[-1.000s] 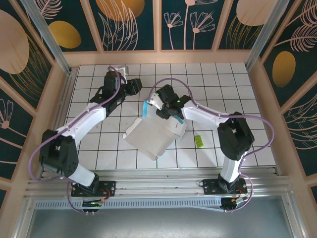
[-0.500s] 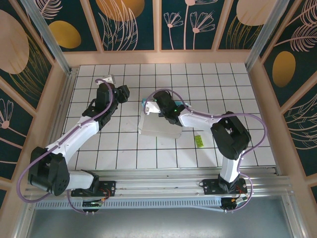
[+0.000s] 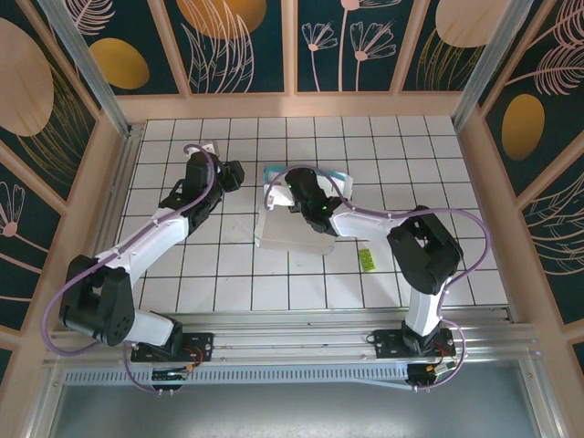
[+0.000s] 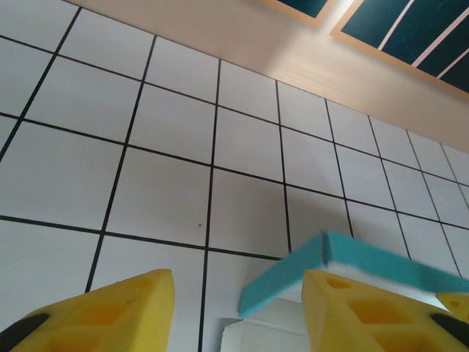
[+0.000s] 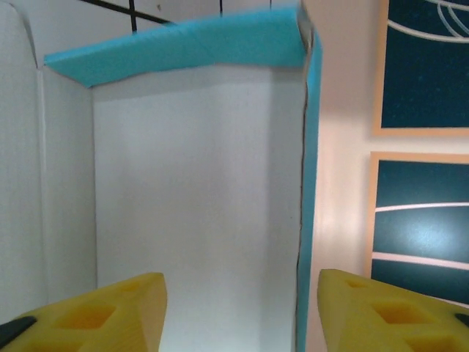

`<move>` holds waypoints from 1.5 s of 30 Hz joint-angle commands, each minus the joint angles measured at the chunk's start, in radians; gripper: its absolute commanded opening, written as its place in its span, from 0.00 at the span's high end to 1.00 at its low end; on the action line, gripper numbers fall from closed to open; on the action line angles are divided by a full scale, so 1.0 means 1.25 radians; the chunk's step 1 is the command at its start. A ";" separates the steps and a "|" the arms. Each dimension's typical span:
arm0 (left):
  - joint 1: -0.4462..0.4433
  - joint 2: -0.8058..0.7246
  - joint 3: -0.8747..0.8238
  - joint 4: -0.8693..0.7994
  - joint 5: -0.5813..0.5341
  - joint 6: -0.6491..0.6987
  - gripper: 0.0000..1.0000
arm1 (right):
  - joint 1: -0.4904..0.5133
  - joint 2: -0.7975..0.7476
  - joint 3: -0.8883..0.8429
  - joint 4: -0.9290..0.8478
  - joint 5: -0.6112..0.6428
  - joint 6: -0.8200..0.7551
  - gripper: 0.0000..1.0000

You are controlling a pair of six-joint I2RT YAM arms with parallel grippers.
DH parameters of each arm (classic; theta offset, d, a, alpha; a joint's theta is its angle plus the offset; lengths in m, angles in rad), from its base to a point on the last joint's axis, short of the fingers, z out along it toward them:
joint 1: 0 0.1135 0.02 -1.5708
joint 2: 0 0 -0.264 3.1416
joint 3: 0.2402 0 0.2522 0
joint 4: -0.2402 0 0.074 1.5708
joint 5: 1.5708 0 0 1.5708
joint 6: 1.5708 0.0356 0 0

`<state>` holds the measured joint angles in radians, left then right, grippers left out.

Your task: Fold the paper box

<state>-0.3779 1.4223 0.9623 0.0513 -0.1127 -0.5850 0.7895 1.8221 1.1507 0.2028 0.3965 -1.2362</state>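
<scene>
Now that the paper box is still around mid-bench with its walls standing up more, the top view shows a teal flap risen beyond the right pincer. From the left wrist, the left pincer gapes empty, with the teal edge just ahead. From the right wrist, the fingers are spread before standing white-and-teal walls, so the folding is probably under way.

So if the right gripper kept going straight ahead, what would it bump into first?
Most likely the paper box: its white face sits just ahead of the open right gripper, with a teal flap at its far edge. How near it is, I can't tell.
</scene>
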 commanded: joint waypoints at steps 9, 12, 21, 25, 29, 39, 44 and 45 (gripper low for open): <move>0.004 0.038 0.063 0.001 0.077 -0.014 0.50 | 0.023 -0.088 0.034 0.017 -0.002 0.166 0.28; 0.004 0.061 0.097 -0.010 0.118 -0.021 0.51 | 0.010 -0.142 0.065 -0.022 -0.020 0.388 0.23; 0.004 0.252 0.317 -0.152 0.261 -0.060 0.52 | -0.321 -0.247 0.142 -0.345 -0.521 1.398 0.33; 0.004 0.349 0.412 -0.219 0.340 -0.073 0.53 | -0.395 -0.224 0.123 -0.369 -0.637 1.522 0.41; 0.004 0.403 0.462 -0.257 0.336 -0.085 0.53 | -0.396 -0.153 0.199 -0.490 -0.554 1.544 0.40; 0.004 0.459 0.501 -0.286 0.349 -0.081 0.56 | -0.396 -0.040 0.252 -0.533 -0.582 1.522 0.51; 0.004 0.469 0.500 -0.286 0.359 -0.085 0.61 | -0.395 -0.027 0.240 -0.516 -0.602 1.530 0.55; 0.004 0.469 0.497 -0.285 0.363 -0.084 0.62 | -0.395 -0.024 0.237 -0.512 -0.603 1.529 0.57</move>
<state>-0.3779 1.9934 1.5646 -0.2687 0.3088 -0.6724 0.2943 1.7767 1.4384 -0.4454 -0.3351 0.6613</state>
